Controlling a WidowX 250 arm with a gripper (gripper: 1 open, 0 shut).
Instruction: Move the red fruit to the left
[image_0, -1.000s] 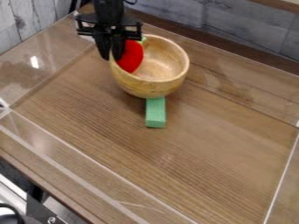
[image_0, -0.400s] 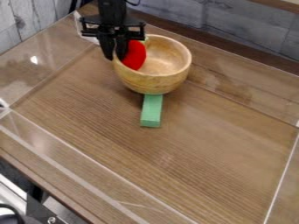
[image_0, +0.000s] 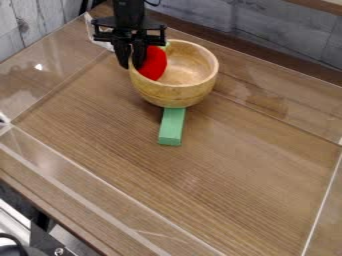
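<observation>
Wooden table (image_0: 201, 190), fingers (image_0: 132, 58) gripping bowl's left rim beside red fruit (image_0: 154, 64)

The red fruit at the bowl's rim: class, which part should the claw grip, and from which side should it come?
Grip the red fruit across its rounded upper body, coming from straight above. It sits against the inner left wall of the wooden bowl, so that wall blocks any sideways approach, while the top is open. The claw already points down there, apparently shut on the bowl's left wall.
</observation>
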